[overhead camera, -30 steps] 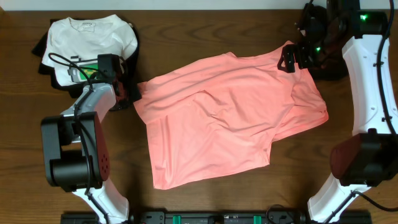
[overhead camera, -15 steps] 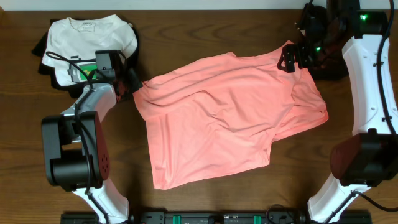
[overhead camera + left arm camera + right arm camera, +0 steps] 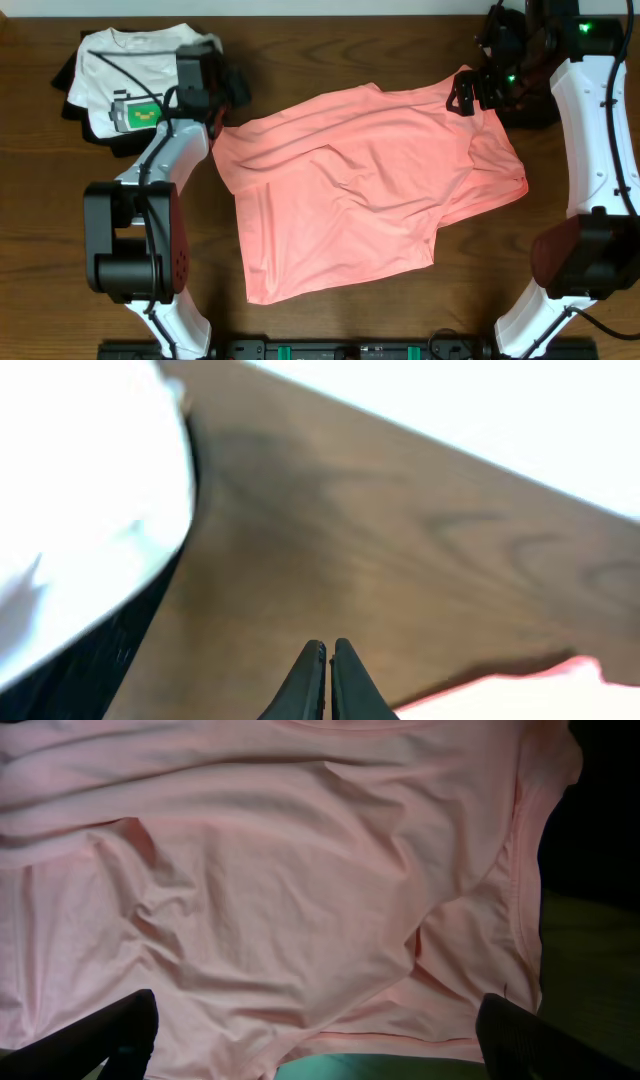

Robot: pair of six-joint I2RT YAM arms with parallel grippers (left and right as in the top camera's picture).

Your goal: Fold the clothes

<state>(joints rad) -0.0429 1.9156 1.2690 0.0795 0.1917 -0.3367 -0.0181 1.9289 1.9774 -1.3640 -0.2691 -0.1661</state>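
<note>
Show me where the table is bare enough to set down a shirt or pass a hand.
The table is bare behind the salmon-pink shirt, between the white T-shirt stack and the right gripper, and in front, between the shirt's lower edge and the right arm. Crowded: the back left, where the left gripper sits beside the stack.

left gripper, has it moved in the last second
Yes. The left gripper has moved toward the far edge of the table, from the near corner of the white T-shirt to alongside its top.

At centre of table (image 3: 330,60), spread T-shirt (image 3: 360,190); folded T-shirt stack (image 3: 130,60) at far left corner; left gripper (image 3: 327,660) between both; right gripper (image 3: 466,95) over spread T-shirt's far right corner
</note>
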